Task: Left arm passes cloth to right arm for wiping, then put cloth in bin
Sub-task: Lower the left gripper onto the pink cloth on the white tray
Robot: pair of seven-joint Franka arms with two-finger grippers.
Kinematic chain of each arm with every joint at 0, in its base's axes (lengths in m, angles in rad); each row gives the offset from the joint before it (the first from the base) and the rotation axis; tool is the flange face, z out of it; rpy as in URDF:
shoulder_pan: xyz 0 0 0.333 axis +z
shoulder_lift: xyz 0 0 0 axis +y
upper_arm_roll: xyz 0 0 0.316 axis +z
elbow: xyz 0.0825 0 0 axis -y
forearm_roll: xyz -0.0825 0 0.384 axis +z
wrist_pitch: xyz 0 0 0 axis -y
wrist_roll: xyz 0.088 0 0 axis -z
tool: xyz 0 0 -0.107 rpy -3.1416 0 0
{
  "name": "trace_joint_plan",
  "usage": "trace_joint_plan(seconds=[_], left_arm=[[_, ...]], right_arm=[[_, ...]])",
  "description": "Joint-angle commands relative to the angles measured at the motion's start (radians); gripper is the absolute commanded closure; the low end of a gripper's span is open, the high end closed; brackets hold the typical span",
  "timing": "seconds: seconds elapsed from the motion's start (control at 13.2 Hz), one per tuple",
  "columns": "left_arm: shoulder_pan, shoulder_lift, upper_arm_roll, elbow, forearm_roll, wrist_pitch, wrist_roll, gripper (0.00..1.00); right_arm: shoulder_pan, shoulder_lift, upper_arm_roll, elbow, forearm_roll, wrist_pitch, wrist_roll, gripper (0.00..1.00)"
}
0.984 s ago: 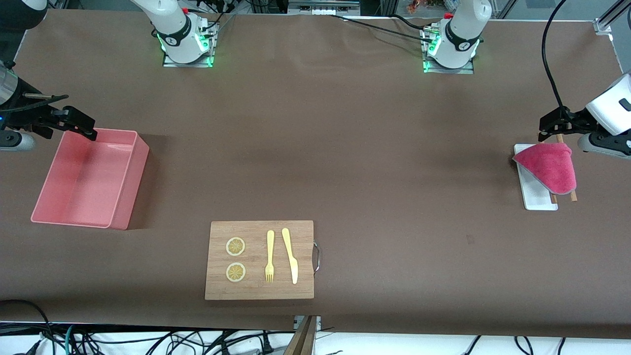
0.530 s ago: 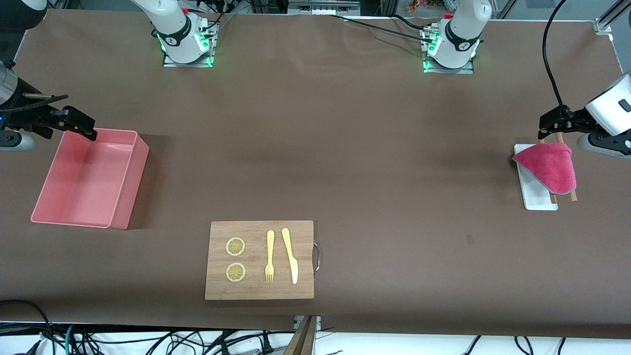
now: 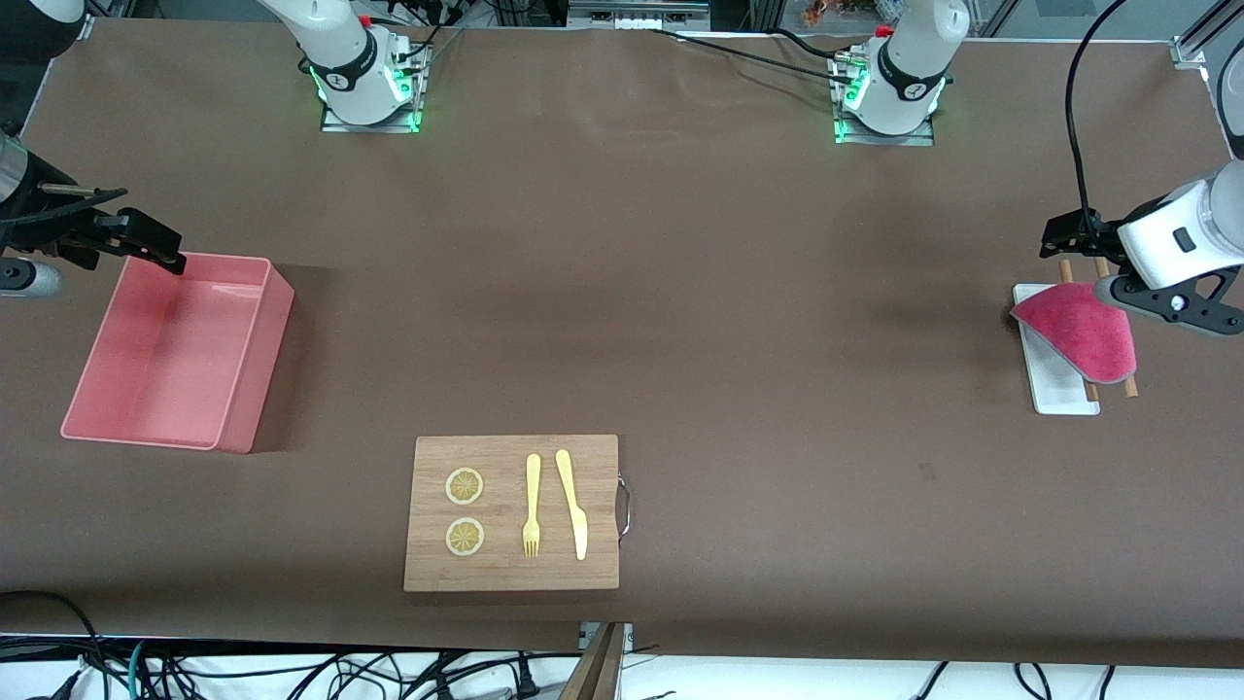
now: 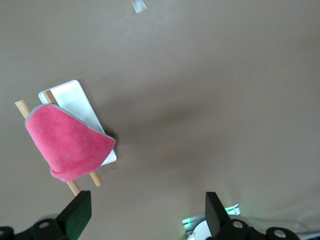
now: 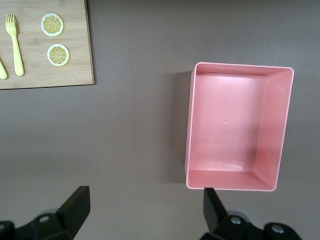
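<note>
The crimson-pink cloth (image 3: 1081, 331) (image 4: 70, 145) lies folded across a white tray (image 3: 1057, 389) (image 4: 75, 97) and two wooden sticks (image 3: 1129, 387) at the left arm's end of the table. My left gripper (image 3: 1067, 237) (image 4: 147, 206) hangs open in the air over the sticks' ends beside the cloth, and bare table and part of an arm's base show between its fingers. The salmon-pink bin (image 3: 255, 374) (image 5: 191, 125) stands with nothing in it at the right arm's end. My right gripper (image 3: 146, 243) (image 5: 145, 200) is open over the table, at the bin's corner nearest its base.
A wooden cutting board (image 3: 510, 574) (image 5: 55, 77) lies near the front edge of the table. On it are two lemon slices (image 3: 465, 486), a yellow fork (image 3: 532, 506) and a yellow knife (image 3: 571, 501). The brown table (image 3: 680, 292) spreads between bin and tray.
The left wrist has turned and its gripper has shifted a little toward the table's middle, staying above the sticks. The right gripper has barely moved. The cloth lies as before.
</note>
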Motion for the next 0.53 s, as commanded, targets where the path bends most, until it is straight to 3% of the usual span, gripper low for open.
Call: trace_joint_plan(seconds=[0.0,0.23,0.45], left_arm=[[0.067,0.059,-0.001,0.031,0.017,-0.021,0.231,0.00],[0.099,0.116,-0.001,0.014,0.090,0.018,0.457,0.00],[0.157,0.188,-0.001,-0.027,0.118,0.170,0.745,0.00]], right_arm=[[-0.003,-0.005,0.003,0.001,-0.015,-0.012,-0.010,0.00],[-0.003,-0.005,0.003,0.001,-0.015,-0.012,-0.010,0.00],[-0.002,-0.005,0.005,0.002,-0.026,-0.011,-0.010,0.00]])
